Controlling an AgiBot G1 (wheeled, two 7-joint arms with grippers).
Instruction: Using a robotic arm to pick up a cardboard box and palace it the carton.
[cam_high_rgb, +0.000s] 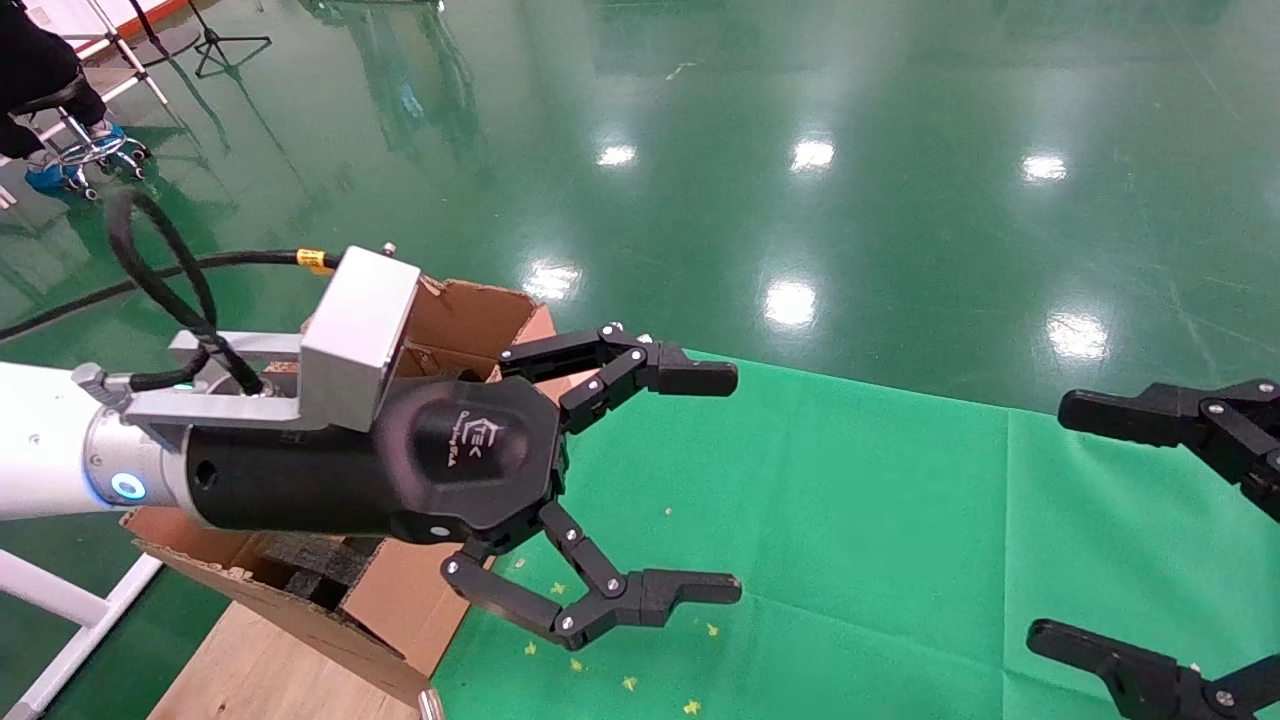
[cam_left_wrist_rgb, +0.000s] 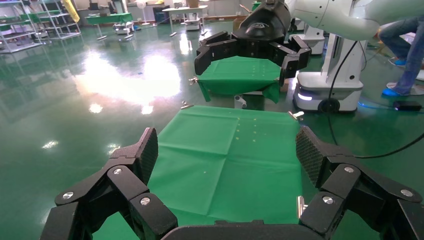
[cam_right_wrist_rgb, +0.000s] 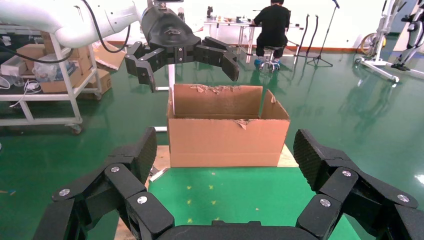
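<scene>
Your left gripper (cam_high_rgb: 715, 485) hangs wide and empty just beside the carton (cam_right_wrist_rgb: 227, 132), suggesting release or readiness. Your right gripper (cam_high_rgb: 1070, 520), also wide, idles well apart; no small box shows on the green cloth.

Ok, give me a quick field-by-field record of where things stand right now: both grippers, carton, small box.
left gripper: open, empty, held above the green cloth next to the carton
right gripper: open, empty, over the cloth's right side
carton: open-topped with ragged flaps, at the cloth's left edge; dark foam inside
small box: none on the cloth
</scene>
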